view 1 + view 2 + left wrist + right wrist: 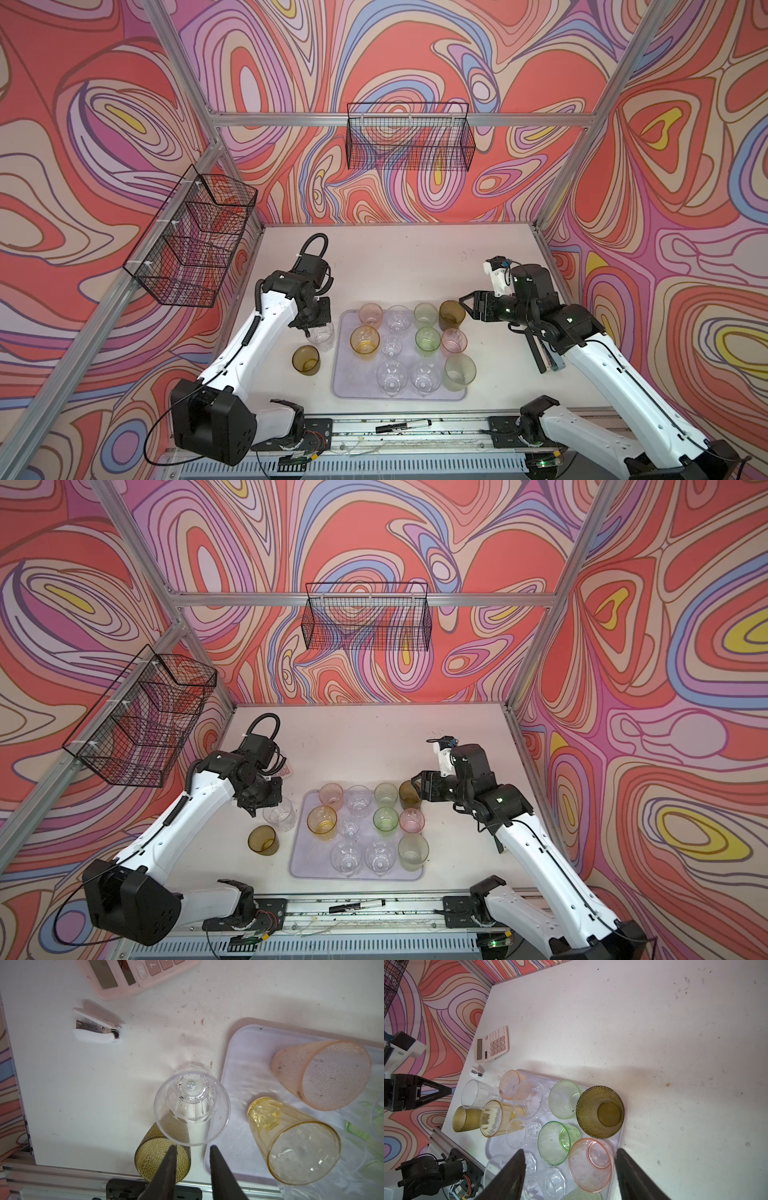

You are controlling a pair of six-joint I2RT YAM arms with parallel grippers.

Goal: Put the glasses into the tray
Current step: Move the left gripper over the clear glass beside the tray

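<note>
Tray: lavender, lying flat on the table at front middle, between the two arms.
Far row in tray: peach glass, far clear glass, pale green glass and corner olive glass, left to right, all upright.
Middle row in tray: amber glass, small clear glass, green glass and pink glass, all upright.
Near row in tray: left clear glass, mid clear glass and near pale glass, all upright.
Outside tray: the loose clear glass stands upright on the table just beside the tray's left edge. The loose olive glass stands near it, further toward the front and left.
Left gripper: points down at the loose clear glass's rim, on the side toward the loose olive glass. The jaws stand a narrow gap apart with nothing between them. Whether the tips touch the rim, I cannot tell.
Right gripper: the jaws are spread wide and hold nothing. It hangs above the tray's right side, near the corner olive glass, and the wrist view shows the pink glass below it.
Calculator: pink, on the table behind the loose clear glass.
Stapler: small and white, between the calculator and the loose clear glass.
Marker: black, lying on the rail in front of the tray.
Baskets: black wire, the back basket on the rear wall and the side basket on the left wall.
</note>
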